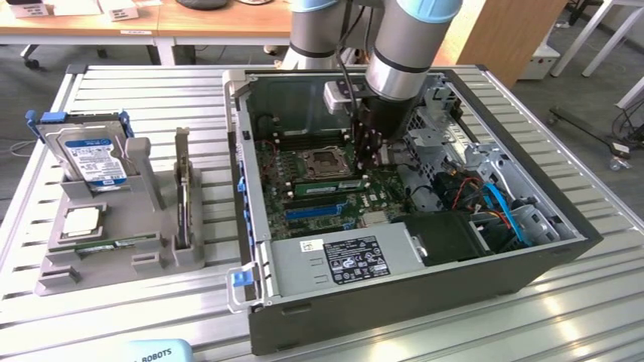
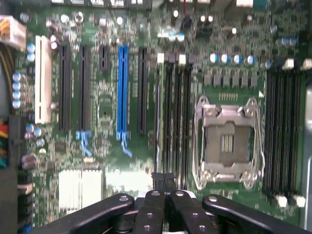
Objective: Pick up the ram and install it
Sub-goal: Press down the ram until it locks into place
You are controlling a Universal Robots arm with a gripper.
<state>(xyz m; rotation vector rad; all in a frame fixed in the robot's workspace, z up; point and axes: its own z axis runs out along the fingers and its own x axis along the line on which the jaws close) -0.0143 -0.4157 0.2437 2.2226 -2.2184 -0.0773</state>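
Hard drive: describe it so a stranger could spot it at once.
Left of the open computer case in the exterior view sits a grey holder. The hard drive stands at its far end. Unlike the flat square chip before it, it bears a blue label.

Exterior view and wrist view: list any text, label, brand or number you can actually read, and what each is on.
"ROBOTS" on the light blue object at the exterior view's bottom edge.
Power supply label: print too small to read.
Hard drive label: blue and white, unreadable.
White labels on the far desk: unreadable.
Motherboard markings in the wrist view: blurred, unreadable.
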